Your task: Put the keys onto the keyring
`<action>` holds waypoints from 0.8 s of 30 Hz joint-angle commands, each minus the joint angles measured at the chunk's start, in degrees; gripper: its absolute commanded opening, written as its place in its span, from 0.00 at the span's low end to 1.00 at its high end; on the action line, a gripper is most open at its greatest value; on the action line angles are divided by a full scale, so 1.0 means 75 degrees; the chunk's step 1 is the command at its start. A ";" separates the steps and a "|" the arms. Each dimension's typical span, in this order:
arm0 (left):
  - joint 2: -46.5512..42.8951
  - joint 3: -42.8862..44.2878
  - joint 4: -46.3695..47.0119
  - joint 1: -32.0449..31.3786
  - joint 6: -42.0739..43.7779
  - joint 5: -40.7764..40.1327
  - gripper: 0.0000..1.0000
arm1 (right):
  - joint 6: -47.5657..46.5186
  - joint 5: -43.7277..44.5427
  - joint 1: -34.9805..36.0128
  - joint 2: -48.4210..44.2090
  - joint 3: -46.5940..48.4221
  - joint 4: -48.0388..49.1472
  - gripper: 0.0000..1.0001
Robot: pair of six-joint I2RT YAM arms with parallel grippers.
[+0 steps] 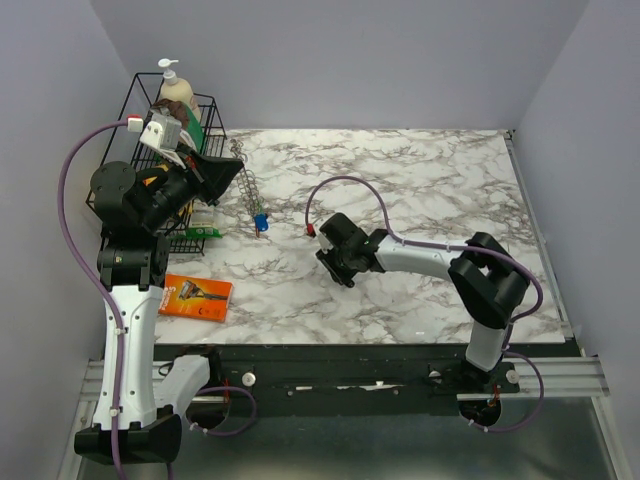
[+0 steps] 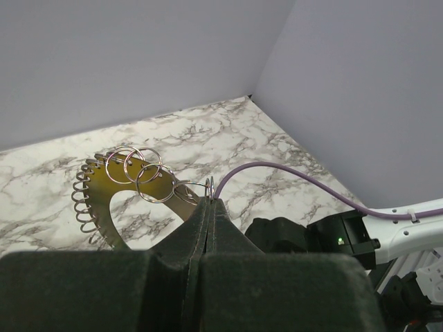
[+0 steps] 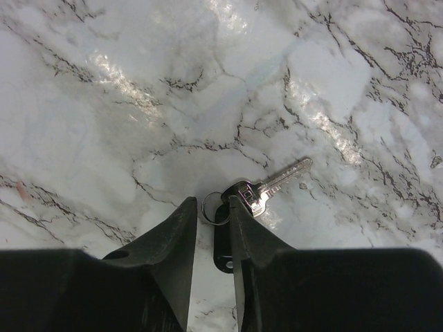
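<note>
Left fingers [image 2: 209, 207] clenched on keyring [image 2: 111, 183] | right fingers [image 3: 188, 211] apart astride key [image 3: 266, 188] | basket [image 1: 214, 120] holds bottle [image 1: 180, 95]

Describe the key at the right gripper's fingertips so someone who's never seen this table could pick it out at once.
On the marble table, find the right gripper, lowered near the middle. At its fingertips a silver key lies flat, a split ring and a dark tab at its head. Unlike the blue-headed key by the left arm, it has a partly black head.
</note>
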 commanded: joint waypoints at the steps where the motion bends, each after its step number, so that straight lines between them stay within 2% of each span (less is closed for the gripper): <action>1: -0.0155 0.0075 0.0309 0.0035 0.0025 0.0127 0.00 | 0.0055 -0.0256 -0.0072 0.0129 0.0021 -0.0118 0.33; 16: -0.0120 0.0169 0.0180 0.0035 0.0154 0.0116 0.00 | 0.0137 -0.0350 -0.0341 0.0211 0.0373 -0.0129 0.28; 20: -0.0108 0.0133 0.0239 0.0035 0.0107 0.0139 0.00 | 0.0161 -0.0572 -0.0470 0.0222 0.0466 -0.0129 0.18; 24: -0.0119 0.0133 0.0239 0.0035 0.0119 0.0139 0.00 | 0.0149 -0.0678 -0.0540 0.0187 0.0513 -0.0129 0.13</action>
